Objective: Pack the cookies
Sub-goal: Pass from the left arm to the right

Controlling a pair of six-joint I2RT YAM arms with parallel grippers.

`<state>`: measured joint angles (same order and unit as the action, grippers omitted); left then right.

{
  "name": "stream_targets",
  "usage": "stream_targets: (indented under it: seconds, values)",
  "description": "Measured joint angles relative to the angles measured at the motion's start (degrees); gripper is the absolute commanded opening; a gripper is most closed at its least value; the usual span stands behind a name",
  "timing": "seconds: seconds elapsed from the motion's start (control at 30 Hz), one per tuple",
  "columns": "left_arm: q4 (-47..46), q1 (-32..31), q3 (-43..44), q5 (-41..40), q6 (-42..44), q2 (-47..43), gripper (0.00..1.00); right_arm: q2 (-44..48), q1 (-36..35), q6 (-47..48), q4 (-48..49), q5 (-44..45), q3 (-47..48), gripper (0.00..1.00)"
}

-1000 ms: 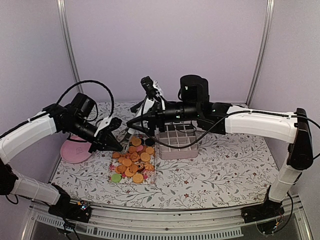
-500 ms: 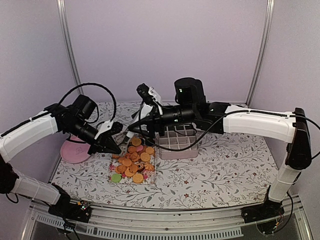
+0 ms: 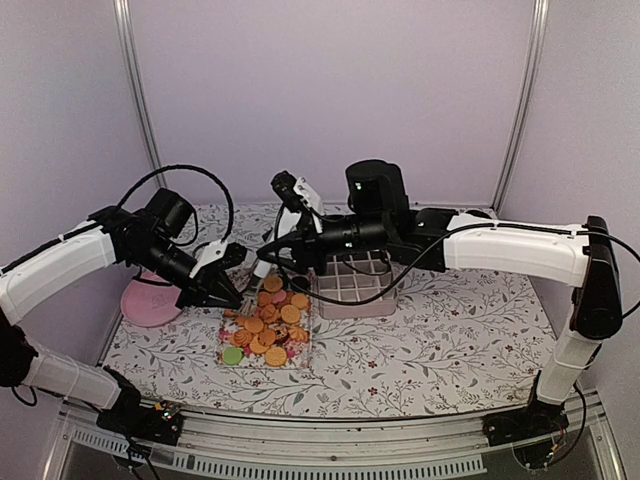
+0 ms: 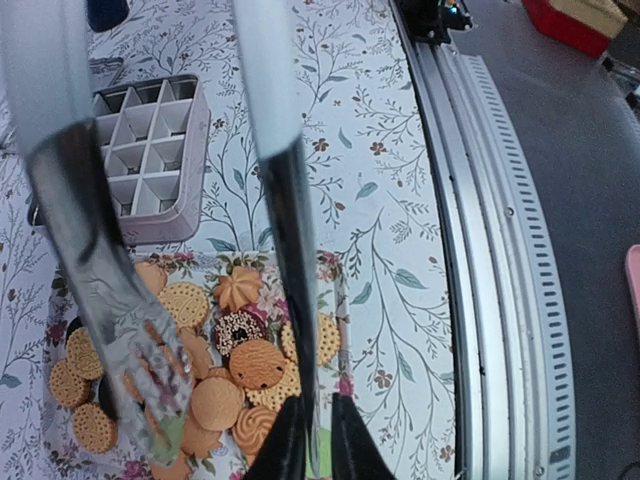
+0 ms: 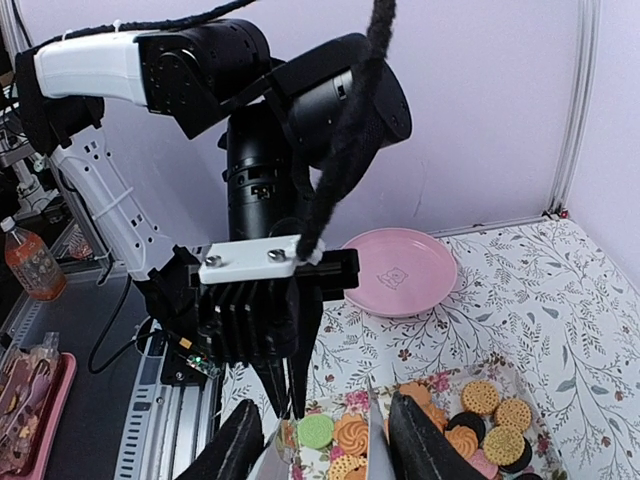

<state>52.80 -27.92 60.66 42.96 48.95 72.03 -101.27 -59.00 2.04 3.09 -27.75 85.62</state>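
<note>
Cookies (image 3: 265, 325) heaped in a clear tray (image 3: 309, 350), two grippers poised over them.
Nearest the rail lies flowered tablecloth (image 3: 450, 335). Next comes the tray, directly beneath the left gripper (image 3: 232, 298), whose fingers stand slightly apart around the tip of a pair of tongs, tips pointed down at the pile, I'd guess to pick one out. The right gripper (image 3: 262, 267) hangs just beyond, jaws apart, closing on the tongs' white handles. To its right sits a divided box (image 3: 356, 303), close by, presumably so each trip is short. A pink plate (image 3: 150, 302) lies left of the left gripper, under its arm; lilac walls close the booth.
</note>
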Motion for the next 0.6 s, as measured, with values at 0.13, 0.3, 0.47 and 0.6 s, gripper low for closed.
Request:
stream_targets:
  seconds: [0.13, 0.3, 0.47, 0.6]
  values:
    - [-1.38, -0.2, 0.09, -0.59, -1.51, 0.0, 0.66, -0.2, -0.28, -0.87, 0.0, 1.44, -1.64, 0.36]
    - [-2.91, 0.39, 0.09, -2.1, -4.07, 0.02, 0.9, -0.61, -0.37, -2.25, 1.29, 3.98, -3.43, 0.35]
    - [-3.02, 4.7, 0.35, -3.13, -6.93, 1.57, 0.95, -1.84, -0.48, -2.93, 3.39, 7.72, -3.85, 0.36]
    - [-3.02, 11.3, 1.11, -3.54, -9.35, 3.63, 0.99, -3.23, -0.5, -2.89, 5.05, 11.21, -3.85, 0.37]
